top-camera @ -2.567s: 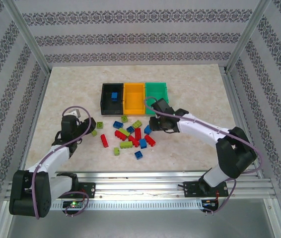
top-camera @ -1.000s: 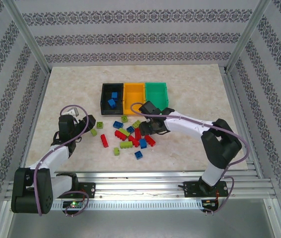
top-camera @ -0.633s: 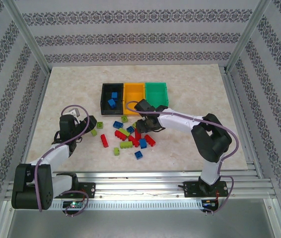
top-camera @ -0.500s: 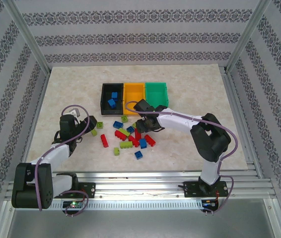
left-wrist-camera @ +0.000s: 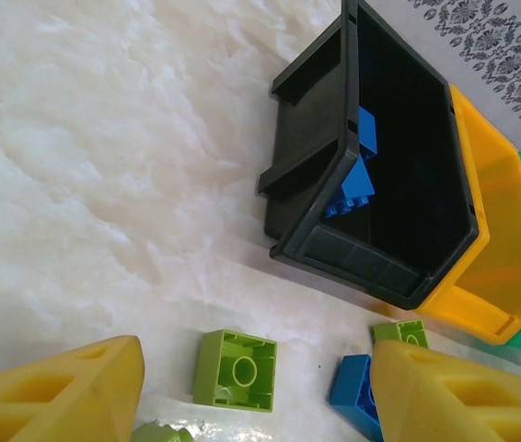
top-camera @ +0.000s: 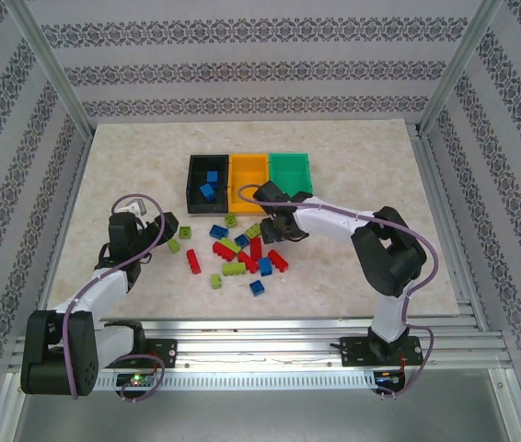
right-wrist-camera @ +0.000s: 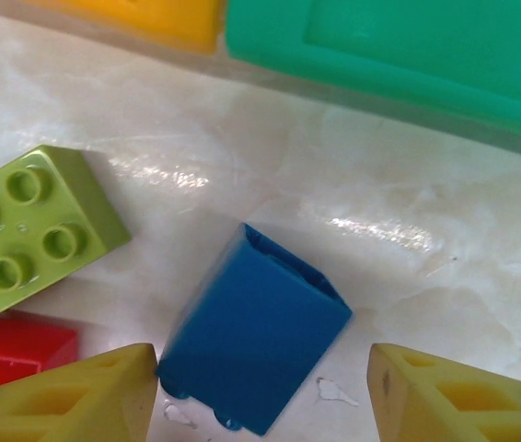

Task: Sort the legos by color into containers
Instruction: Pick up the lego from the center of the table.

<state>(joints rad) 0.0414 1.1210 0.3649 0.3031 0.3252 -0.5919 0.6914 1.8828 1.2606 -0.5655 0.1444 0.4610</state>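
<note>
A blue brick [right-wrist-camera: 259,336] lies on the marble table [right-wrist-camera: 399,230] between the fingers of the right gripper [right-wrist-camera: 260,387]. The jaws stand open around it: the left finger [right-wrist-camera: 67,396] is right at the brick's corner, the right finger [right-wrist-camera: 463,396] is apart from it, and nothing is gripped. To the left of this gripper are a long yellow-green brick [right-wrist-camera: 30,230] and, nearer, a red brick [right-wrist-camera: 17,345]. Ahead of it stands the green bin [right-wrist-camera: 408,55], with the orange bin [right-wrist-camera: 141,14] ahead and to the left.

The remaining loose legos [top-camera: 237,253] lie scattered on the table between the two grippers, on the near side of the bins.

The left gripper [left-wrist-camera: 256,391] is also open and holds nothing. A small yellow-green brick [left-wrist-camera: 235,370] lies hollow side up on the table below and beyond its fingers, touching neither. Another blue brick [left-wrist-camera: 353,387] sits well beyond the right finger [left-wrist-camera: 463,396]. Ahead and to the right of this gripper is the black bin [left-wrist-camera: 334,249], where two blue bricks [left-wrist-camera: 357,175] rest near the middle of the floor.
</note>
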